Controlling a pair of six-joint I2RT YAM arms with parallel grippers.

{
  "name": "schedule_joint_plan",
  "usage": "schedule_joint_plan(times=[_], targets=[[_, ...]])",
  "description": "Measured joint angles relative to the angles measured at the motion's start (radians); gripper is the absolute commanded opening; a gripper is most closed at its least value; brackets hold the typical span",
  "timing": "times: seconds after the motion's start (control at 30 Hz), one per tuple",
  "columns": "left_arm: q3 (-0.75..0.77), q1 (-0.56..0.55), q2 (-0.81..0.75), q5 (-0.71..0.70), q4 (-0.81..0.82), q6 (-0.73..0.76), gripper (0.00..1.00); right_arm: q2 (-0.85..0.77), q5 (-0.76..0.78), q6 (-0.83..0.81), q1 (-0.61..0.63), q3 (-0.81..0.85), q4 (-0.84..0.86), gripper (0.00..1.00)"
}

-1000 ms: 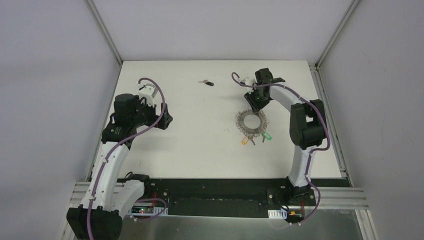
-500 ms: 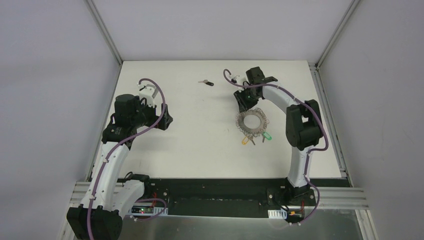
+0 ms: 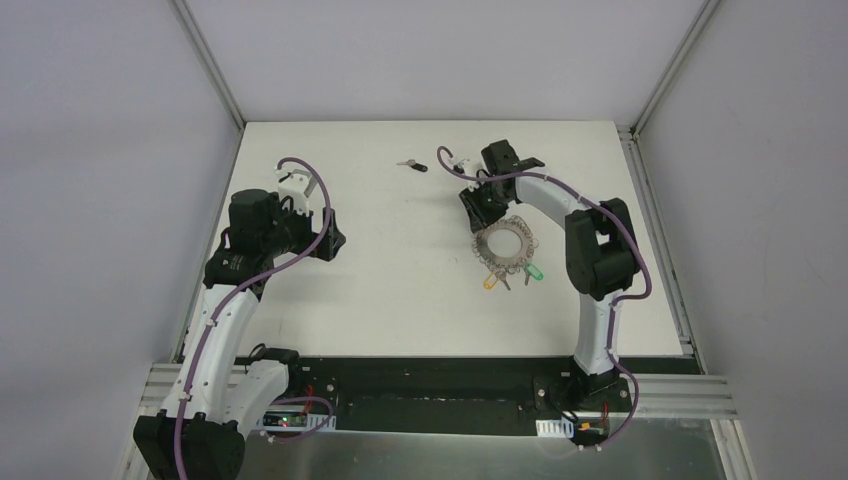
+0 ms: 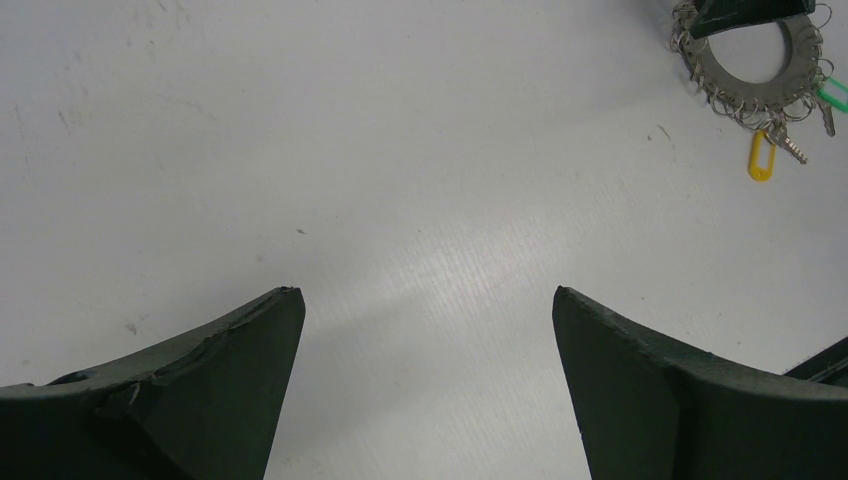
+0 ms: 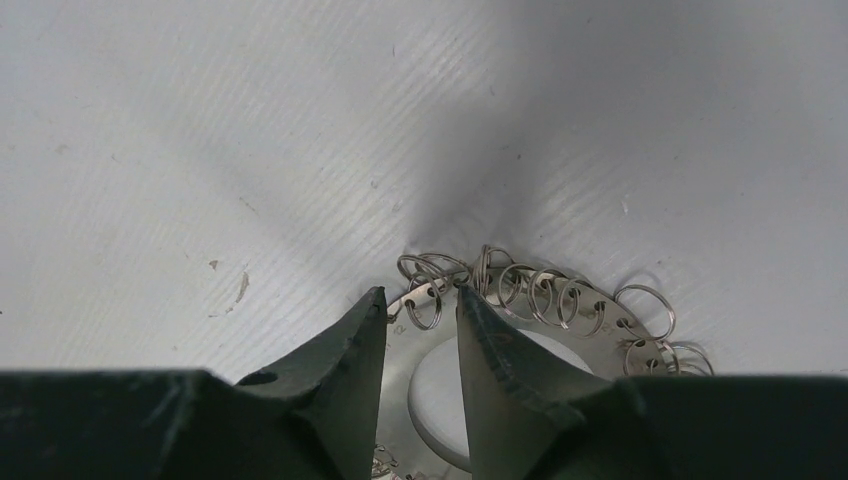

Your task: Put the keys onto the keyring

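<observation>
A plain white tabletop (image 3: 400, 300). The left hand (image 3: 335, 240) hangs spread wide, well to the left. The right hand (image 3: 478, 208) is at the far rim of the keyring (image 3: 484, 246). Its own camera shows the fingers (image 5: 345, 360) narrowly apart astride one wire ring (image 5: 425, 308); gripping or not, I can't tell. The green key (image 3: 533, 272) and yellow key (image 3: 490, 282) lie at the near rim. The black key (image 3: 412, 165), seen only from overhead, lies well apart.

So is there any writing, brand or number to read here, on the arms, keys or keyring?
None can be read. The keyring, yellow key, green key and black key show no lettering; the lit board at the near edge is too small to read.
</observation>
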Motion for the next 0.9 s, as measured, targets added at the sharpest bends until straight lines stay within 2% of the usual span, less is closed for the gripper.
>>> schedule_joint_plan(times=[0.37,0.7,0.9], targets=[[0.000,0.000,0.000,0.000,0.000,0.000,1.00,0.000,0.010,0.000,0.000,-0.055,-0.002,0.32],[0.000,0.000,0.000,0.001,0.000,0.000,1.00,0.000,0.007,0.005,0.000,-0.058,-0.001,0.17],[-0.003,0.000,0.000,0.001,0.003,0.000,1.00,0.000,0.008,0.011,0.000,-0.056,-0.002,0.02]])
